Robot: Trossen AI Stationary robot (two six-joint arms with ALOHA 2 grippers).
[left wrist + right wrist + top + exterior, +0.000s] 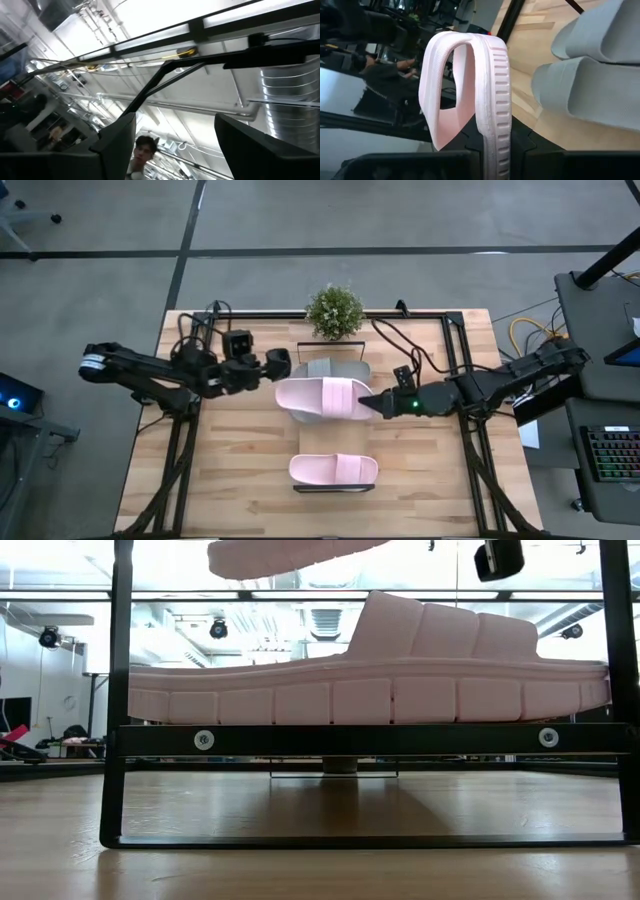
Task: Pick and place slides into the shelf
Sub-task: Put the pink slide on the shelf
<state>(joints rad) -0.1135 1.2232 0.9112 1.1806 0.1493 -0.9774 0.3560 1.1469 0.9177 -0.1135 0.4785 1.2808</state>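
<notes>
Now the right gripper [374, 404] pinches a pale pink slide [322, 397] aloft by its end, above the grey slides [335, 367], seemingly bound for the shelf [360, 740], where its mate [333, 469] sits. The left gripper [281, 363] hangs wide and empty beside it.

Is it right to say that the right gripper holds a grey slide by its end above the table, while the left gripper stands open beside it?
Not quite: the slide in the right gripper is pale pink, not grey, as the high view shows. The rest stands: it is gripped by its end above the table, and the left gripper is open beside it.
</notes>
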